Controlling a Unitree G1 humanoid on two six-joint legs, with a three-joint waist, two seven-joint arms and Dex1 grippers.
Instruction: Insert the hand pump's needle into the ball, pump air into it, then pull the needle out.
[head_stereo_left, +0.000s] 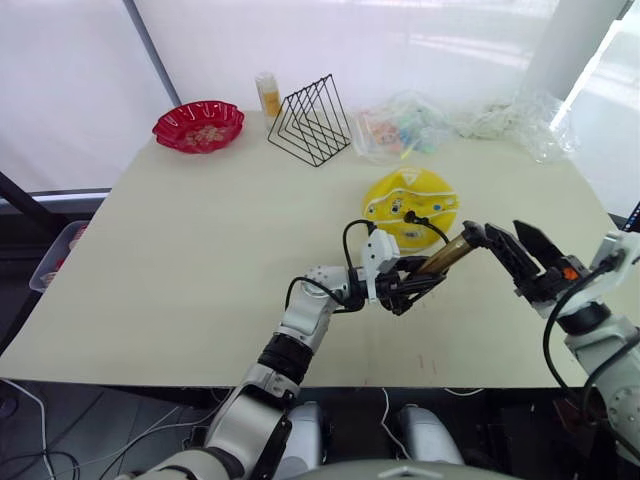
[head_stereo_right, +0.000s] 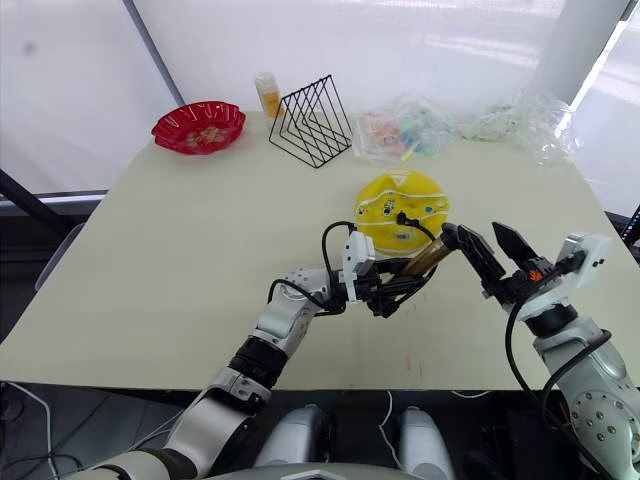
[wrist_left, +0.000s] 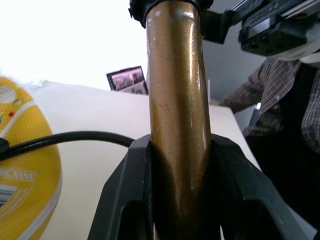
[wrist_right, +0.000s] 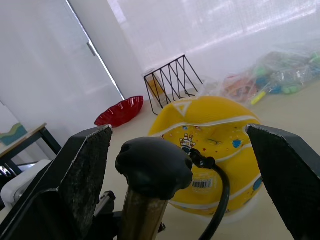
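The yellow ball (head_stereo_left: 410, 203) lies saggy on the table, right of centre. The hand pump (head_stereo_left: 446, 256), a bronze-gold barrel, slants up over the table in front of it. My left gripper (head_stereo_left: 405, 290) is shut on the barrel's lower part (wrist_left: 177, 125). The thin black hose (head_stereo_left: 352, 232) loops to a black fitting (wrist_right: 198, 160) resting on the ball (wrist_right: 215, 125); the needle itself is hidden there. My right gripper (head_stereo_left: 503, 228) is open, its fingers (wrist_right: 82, 175) wide on either side of the pump's black handle end (wrist_right: 154, 167) without closing on it.
At the table's far side stand a red scalloped bowl (head_stereo_left: 198, 126), a small yellow bottle (head_stereo_left: 267, 95), a black wire rack (head_stereo_left: 312, 120) and clear plastic bags (head_stereo_left: 405, 125) with small items. A person in a plaid shirt (wrist_left: 285, 100) is beyond the table.
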